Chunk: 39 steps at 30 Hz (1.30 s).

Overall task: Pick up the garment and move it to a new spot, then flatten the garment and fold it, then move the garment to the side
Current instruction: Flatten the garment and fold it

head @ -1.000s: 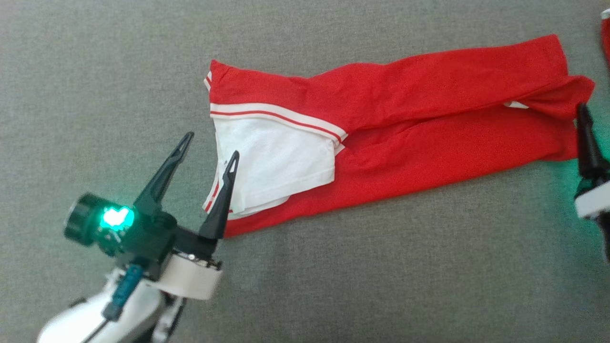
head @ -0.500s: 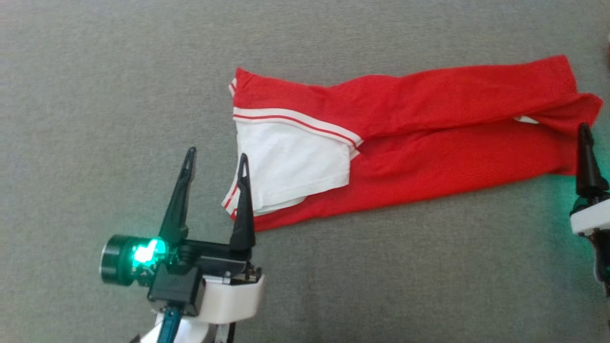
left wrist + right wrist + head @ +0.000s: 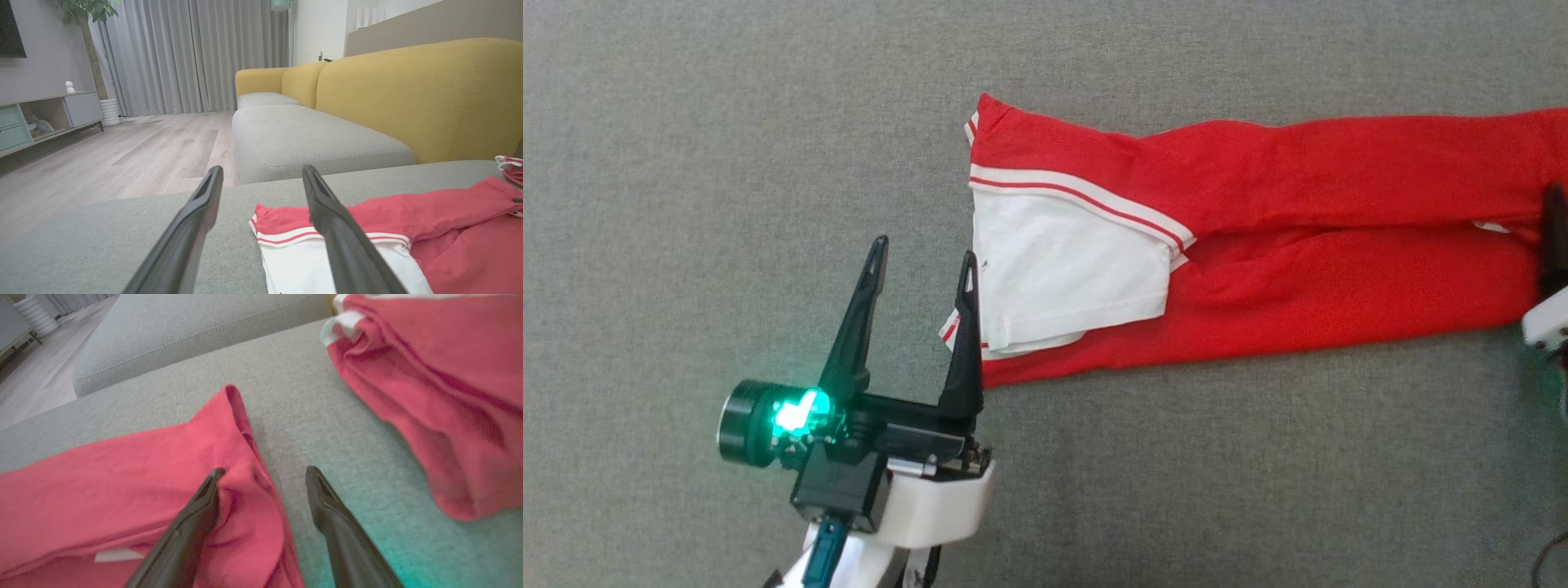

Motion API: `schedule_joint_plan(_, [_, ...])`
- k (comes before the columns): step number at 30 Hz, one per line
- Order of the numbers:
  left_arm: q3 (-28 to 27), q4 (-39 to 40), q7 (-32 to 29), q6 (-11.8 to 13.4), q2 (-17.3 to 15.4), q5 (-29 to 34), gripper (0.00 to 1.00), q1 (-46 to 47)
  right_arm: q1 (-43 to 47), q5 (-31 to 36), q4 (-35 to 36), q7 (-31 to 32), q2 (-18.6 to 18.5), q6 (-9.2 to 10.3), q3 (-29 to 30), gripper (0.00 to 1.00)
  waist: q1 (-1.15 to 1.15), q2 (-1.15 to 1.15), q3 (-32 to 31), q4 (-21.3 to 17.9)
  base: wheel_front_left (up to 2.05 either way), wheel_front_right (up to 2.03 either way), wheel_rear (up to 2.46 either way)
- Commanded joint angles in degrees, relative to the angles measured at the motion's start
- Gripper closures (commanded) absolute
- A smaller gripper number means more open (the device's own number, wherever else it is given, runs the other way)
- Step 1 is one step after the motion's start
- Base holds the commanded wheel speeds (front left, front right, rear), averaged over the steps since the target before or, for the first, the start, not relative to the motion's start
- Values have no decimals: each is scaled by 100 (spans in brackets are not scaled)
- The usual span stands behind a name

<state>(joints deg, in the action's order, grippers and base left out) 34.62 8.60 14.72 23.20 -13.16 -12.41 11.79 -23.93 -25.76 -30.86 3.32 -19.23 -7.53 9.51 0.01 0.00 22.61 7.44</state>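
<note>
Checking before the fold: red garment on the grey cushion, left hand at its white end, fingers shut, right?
No. The left hand is at the white end of the garment on the grey cushion, but open, as the left wrist view shows.

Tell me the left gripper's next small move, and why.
Probably keep the left gripper still, its open fingers at the white waist edge of the garment, while the right gripper grips and folds the other end. One finger overlaps that edge, the other is over bare cushion, and nothing is gripped yet.
</note>
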Motion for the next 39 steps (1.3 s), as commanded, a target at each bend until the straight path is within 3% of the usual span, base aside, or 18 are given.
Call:
schedule_joint_plan(1, [-269, 143, 28, -45, 11, 84, 0, 6, 71, 72, 101, 71, 6, 4, -35, 0, -1, 0, -8, 11, 0, 0, 0])
schedule_joint_plan(8, [-605, 83, 28, -335, 259, 307, 0, -192, 556, 393, 488, 494, 500, 4, 266, 0, -1, 0, -121, -39, 0, 0, 0])
schedule_joint_plan(9, [-650, 87, 28, -365, 287, 336, 0, -224, 621, 420, 591, 571, 562, 4, 304, 19, -1, 0, -133, -63, 0, 0, 0])
schedule_joint_plan(10, [-692, 95, 28, -400, 313, 363, 0, -249, 674, 449, 690, 640, 614, 4, 332, 54, -1, 0, -142, -87, 0, 0, 0])
schedule_joint_plan(11, [-730, 101, 28, -439, 336, 390, 0, -268, 716, 467, 783, 714, 669, 4, 350, 81, -1, 0, -152, -110, 0, 0, 0])
schedule_joint_plan(12, [-764, 102, 28, -480, 357, 418, 0, -282, 746, 475, 865, 784, 714, 4, 369, 100, -1, 0, -161, -131, 0, 0, 0])
schedule_joint_plan(19, [-985, 73, 28, -701, 465, 587, 0, -373, 757, 501, 1246, 686, 766, 4, 530, 100, -1, 0, -258, -333, 0, 0, 0])
schedule_joint_plan(27, [-1156, 19, 28, -922, 533, 703, 0, -477, 738, 141, 1754, 859, 276, 4, 694, 100, -1, 0, -381, -619, 0, 0, 0])
schedule_joint_plan(33, [-1223, -63, 28, -1056, 587, 759, 0, -553, 549, -831, 2971, 1343, 621, 4, -33, 100, -1, 0, -543, -728, 0, 0, 0])
schedule_joint_plan(39, [-1230, -131, 28, -1176, 674, 798, 0, -577, 483, -1025, 3862, 1759, 1152, 4, -1306, 100, -1, 0, -632, -647, 0, 0, 0])
